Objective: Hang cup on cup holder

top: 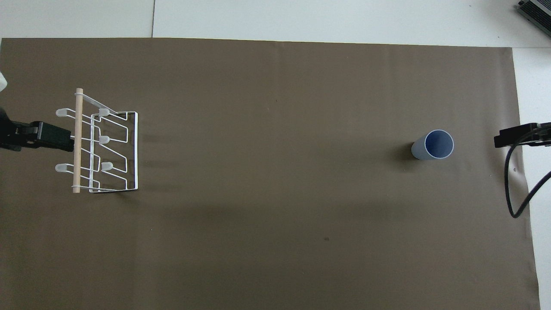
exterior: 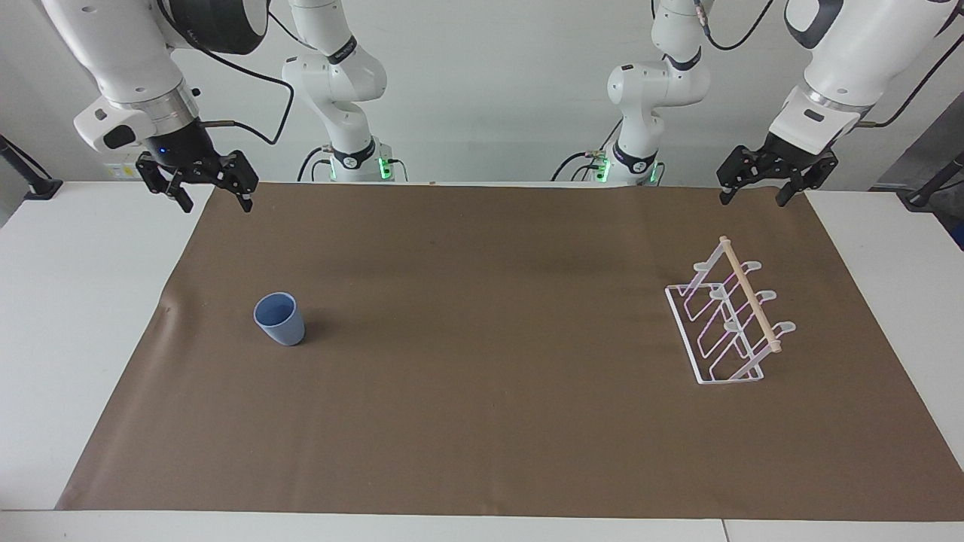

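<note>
Fingers (exterior: 184, 199) spread on both grippers; cup (exterior: 279, 319) upright, mouth up.

In the overhead view both arms are cut off by the picture's edges: only part of the left tool (top: 51, 137) and the right tool (top: 516, 135) shows. The cup (top: 432, 145) hides its own base.

I've got a brown mat (exterior: 482, 391) spread flat under both raised pincers, covering most of the white table (exterior: 68, 316), whose bare surface shows past each pincer's outer side.
</note>
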Available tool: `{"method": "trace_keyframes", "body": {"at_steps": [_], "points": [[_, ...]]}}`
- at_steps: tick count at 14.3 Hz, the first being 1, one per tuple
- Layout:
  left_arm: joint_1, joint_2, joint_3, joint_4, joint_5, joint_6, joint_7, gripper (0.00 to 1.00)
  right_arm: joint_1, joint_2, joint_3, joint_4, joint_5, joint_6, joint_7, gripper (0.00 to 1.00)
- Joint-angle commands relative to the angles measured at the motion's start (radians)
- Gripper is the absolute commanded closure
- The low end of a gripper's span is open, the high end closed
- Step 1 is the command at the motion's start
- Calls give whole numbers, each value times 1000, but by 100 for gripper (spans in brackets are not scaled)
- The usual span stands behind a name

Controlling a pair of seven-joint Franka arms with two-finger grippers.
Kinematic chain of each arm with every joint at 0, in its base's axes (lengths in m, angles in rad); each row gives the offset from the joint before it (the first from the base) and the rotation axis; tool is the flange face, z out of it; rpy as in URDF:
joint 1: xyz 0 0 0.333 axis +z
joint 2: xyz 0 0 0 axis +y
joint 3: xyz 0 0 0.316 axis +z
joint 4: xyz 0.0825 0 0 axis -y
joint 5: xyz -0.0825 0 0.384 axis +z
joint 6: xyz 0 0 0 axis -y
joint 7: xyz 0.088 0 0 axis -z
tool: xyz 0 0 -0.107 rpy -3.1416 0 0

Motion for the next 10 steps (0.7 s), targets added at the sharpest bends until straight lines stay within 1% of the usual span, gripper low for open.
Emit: {"method": "trace_keyframes", "body": {"at_steps": [1, 6, 10], "points": [[3, -24, 6, -26, 15, 35, 16, 0, -8, -24, 7, -32, -4, 24, 13, 0], [3, -25, 8, -28, 15, 37, 18, 0, -4, -27, 8, -32, -3, 21, 18, 0], [3, -27, 6, -32, 15, 38, 18, 0, 2, -24, 10, -30, -4, 34, -39, 0]]}}
